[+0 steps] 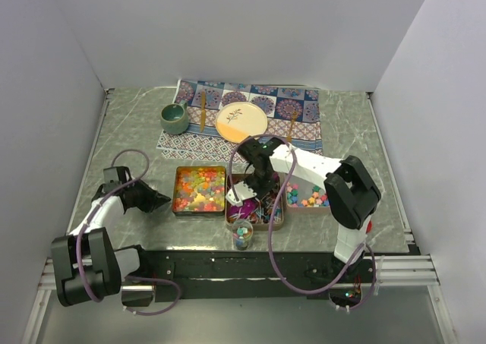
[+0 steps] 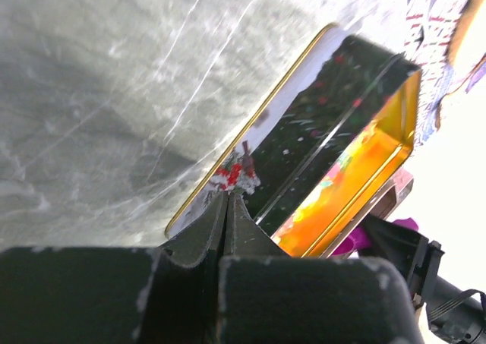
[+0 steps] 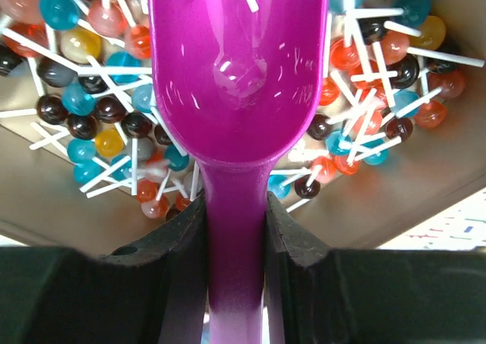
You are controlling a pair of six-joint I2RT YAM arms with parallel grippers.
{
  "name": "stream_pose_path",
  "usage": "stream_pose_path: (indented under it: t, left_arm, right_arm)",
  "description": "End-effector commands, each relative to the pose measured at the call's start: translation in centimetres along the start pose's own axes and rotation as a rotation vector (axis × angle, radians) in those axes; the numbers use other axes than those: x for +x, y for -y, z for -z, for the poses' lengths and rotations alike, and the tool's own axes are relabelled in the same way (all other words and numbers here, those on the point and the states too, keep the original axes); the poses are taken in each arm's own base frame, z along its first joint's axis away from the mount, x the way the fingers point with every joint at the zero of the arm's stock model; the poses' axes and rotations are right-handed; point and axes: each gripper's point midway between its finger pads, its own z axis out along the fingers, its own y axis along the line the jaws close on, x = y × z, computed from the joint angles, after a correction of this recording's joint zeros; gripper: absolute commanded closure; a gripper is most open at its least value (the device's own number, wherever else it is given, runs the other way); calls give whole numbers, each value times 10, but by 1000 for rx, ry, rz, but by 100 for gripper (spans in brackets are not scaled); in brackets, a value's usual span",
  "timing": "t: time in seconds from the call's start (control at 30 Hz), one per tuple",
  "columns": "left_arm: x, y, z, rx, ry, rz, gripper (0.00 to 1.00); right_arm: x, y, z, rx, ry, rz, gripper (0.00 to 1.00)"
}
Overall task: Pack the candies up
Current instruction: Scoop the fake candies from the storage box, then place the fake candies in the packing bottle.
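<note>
Three open tins stand in a row near the front. The left tin (image 1: 175, 193) holds orange-yellow-red gummies (image 1: 199, 189). The middle tin (image 1: 278, 224) holds small red, blue and dark sweets on white sticks (image 3: 83, 101). The right tin (image 1: 291, 209) holds pastel star-like pieces (image 1: 310, 198). My right gripper (image 3: 235, 200) is shut on the handle of the purple scoop (image 3: 231, 71), with its bowl over the middle tin. My left gripper (image 2: 230, 196) is shut and empty, its tips at the outer left wall of the gummy tin (image 2: 334, 124); it also shows in the top view (image 1: 159, 201).
A small clear jar (image 1: 242, 234) with some pastel candies stands in front of the middle tin. At the back, a patterned cloth (image 1: 304, 101) carries a teal mug (image 1: 174, 117), a cream plate (image 1: 241, 121) and two wooden utensils (image 1: 203, 108).
</note>
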Motion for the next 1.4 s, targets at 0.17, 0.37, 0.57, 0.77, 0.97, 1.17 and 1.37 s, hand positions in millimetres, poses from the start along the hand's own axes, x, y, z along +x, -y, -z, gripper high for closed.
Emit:
stream_pose_path:
  t: [0.17,0.37,0.57,0.77,0.97,1.17,1.37]
  left_arm:
    - [-27,22,10,80,67,-95,99]
    - [-34,25,13,121,70,-135,99]
    - [-36,40,20,218,62,-197,96]
    - [-41,70,42,370,48,-316,44]
    - [-66,90,65,429,126,-420,29]
    - [-101,106,95,392,275,-515,23]
    - [-106,106,111,364,366,-545,22]
  right_arm:
    - [-14,20,23,-1,284,-242,100]
    - [-7,1,31,24,310,-233,100]
    - [-16,-12,40,48,416,-273,100]
    - [-15,-13,49,134,474,-320,100]
    - [1,-16,66,222,494,-406,100]
    - [22,-4,121,360,474,-557,100]
    - [12,-23,158,405,414,-594,100]
